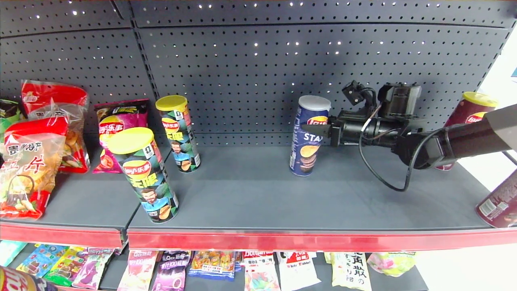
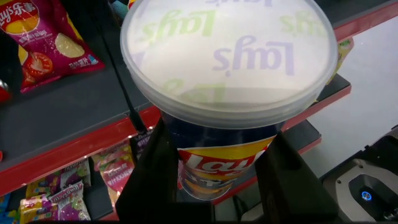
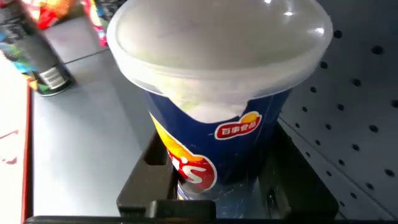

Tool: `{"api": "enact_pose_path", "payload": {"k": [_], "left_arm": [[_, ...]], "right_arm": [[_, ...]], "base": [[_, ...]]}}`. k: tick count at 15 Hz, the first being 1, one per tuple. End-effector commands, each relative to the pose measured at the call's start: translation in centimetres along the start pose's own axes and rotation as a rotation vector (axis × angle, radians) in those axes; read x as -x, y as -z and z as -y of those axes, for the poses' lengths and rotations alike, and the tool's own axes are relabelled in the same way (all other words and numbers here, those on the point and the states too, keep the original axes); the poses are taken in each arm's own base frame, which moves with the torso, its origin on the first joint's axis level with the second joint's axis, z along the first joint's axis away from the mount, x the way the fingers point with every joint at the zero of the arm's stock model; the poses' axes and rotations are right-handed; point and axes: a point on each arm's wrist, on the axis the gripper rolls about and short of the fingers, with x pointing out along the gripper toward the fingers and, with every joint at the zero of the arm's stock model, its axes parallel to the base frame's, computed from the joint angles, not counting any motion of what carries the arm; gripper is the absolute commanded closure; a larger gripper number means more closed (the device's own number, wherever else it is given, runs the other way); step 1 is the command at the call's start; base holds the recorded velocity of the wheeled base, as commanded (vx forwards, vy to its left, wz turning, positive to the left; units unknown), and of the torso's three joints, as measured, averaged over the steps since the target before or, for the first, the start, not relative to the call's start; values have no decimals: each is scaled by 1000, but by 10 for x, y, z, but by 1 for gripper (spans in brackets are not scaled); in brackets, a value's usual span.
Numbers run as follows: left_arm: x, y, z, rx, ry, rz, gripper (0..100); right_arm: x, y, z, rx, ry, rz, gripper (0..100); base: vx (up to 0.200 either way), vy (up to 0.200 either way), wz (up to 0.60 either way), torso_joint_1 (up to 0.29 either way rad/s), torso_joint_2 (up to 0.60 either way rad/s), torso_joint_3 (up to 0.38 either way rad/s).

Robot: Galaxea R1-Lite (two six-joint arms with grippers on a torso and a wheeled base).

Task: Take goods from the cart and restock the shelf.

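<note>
1. Your left gripper point(image 2: 214, 183) was clenched on a second can point(image 2: 227, 56) with a clear lid, one finger pressed to each side of its body. Its place relative to the blue can could not be fixed.
2. Far to the left of the blue can point(image 1: 309, 137), snack bags point(image 1: 36, 145) leaned at the shelf end. Two green cans point(image 1: 143, 178) with yellow lids stood between those bags and the blue can, well apart from it.
3. The blue can, white-lidded, stood on the shelf point(image 1: 258, 194) toward the back panel. Its base appeared to rest on the board, though a slight lean could not be ruled out.
4. Your right gripper point(image 1: 316, 129) came at the blue can from its right and was closed around its upper body, a finger on either side.
5. To the right of the blue can a maroon can point(image 1: 472, 111) stood at the back, partly hidden behind your right arm.
6. Judgement: the step in hand was grasping the blue can to move it.
   - Confirm that the grip is firm before you move the can.
   - Keep the fingers closed on both sides.

   - Watch the forearm beside the maroon can.
   - The bare board left of the blue can looked the fit place for the second can.
</note>
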Motion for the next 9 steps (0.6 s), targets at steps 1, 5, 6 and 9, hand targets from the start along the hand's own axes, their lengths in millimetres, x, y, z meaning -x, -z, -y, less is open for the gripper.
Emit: {"api": "enact_pose_path", "payload": {"k": [1,5,6,9], "left_arm": [[-1,0,0,3,2,-3,100],[0,0,0,1,0,0,100],[0,0,0,2,0,-2,100],[0,-1,0,0,-4,3,100]], "right_arm": [[11,-17,-15,17,42,10,100],[39,-44,-62,20,235,-11,100],[41,-47,-65,21,254,-8,100],[51,-56,-89,-22,384,7,100]], "base": [[0,0,0,0,0,0],[0,0,0,0,0,0],[0,0,0,0,0,0],[0,0,0,0,0,0]]}}
